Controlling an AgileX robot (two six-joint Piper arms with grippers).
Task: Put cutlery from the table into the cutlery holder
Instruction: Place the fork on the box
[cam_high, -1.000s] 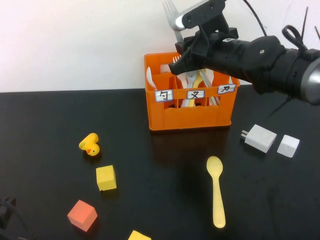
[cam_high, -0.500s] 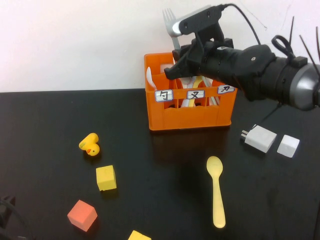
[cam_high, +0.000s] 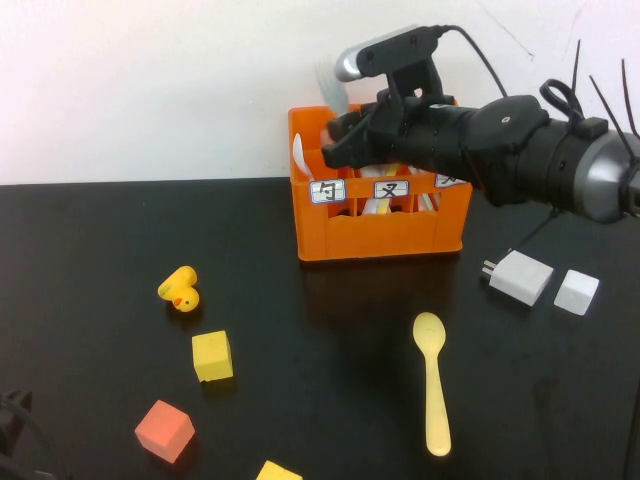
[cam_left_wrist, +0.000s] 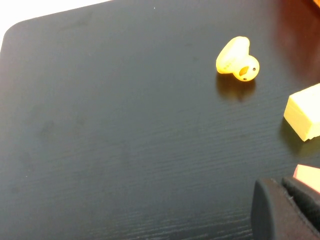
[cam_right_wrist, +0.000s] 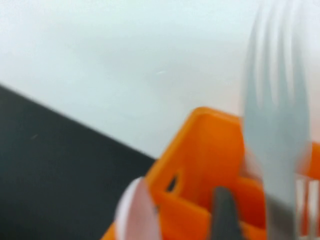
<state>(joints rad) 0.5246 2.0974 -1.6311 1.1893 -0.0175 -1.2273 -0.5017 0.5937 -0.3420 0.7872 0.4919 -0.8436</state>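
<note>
Here the glossy black tabletop (cam_high: 90, 250) spreads wide, with bare room along its left side and near edge. The small orange slotted plastic crate (cam_high: 380, 230) stands at the far edge by the white wall. Over its left rear corner hangs the right gripper (cam_high: 345, 130); whether its jaws grip the blurred grey plastic fork (cam_high: 330, 85) I cannot tell. The yellow plastic spoon (cam_high: 432, 385) lies in open space in front of the crate. The left gripper (cam_left_wrist: 285, 210), clenched and empty, hovers well above the table near the left corner.
</note>
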